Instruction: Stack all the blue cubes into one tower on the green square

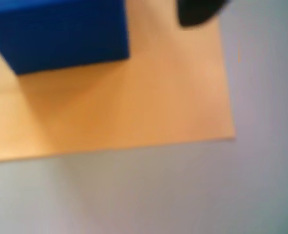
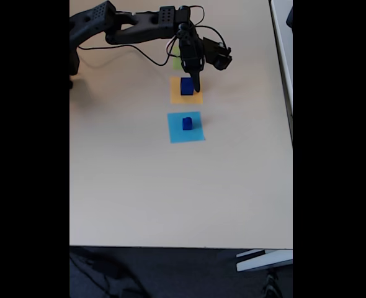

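Your gripper (image 2: 195,84) hangs right over the blue cube (image 2: 187,86) sitting upright on the orange square (image 2: 178,96); can't tell how wide it's spread. Cube's got no long axis. Smaller cube (image 2: 187,123) sits on the light-blue square (image 2: 175,133).

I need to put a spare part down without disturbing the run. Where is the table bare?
The table is bare from the light-blue square to its near edge, and along both sides. It is crowded at the far end: arm, cables, orange square with a blue cube.
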Controlling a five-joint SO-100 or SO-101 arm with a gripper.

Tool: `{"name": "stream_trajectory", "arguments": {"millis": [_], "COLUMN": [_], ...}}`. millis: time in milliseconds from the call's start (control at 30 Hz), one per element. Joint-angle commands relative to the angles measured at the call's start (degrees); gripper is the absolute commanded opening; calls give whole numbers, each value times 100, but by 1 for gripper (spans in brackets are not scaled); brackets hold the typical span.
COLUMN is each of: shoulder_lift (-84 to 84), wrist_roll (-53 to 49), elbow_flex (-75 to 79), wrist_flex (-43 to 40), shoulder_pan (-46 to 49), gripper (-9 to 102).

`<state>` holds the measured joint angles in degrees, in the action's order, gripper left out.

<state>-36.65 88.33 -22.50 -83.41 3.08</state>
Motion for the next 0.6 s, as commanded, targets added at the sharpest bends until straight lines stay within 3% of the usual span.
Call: {"name": "stream_trajectory", "arguments": {"millis": [0,567], "shoulder_lift": [-44,-176], "wrist_roll": [141,-448], "elbow_flex": [18,-70], "wrist_flex": [26,-475], "shoulder_pan": [-149,202], "gripper": [30,29]}}
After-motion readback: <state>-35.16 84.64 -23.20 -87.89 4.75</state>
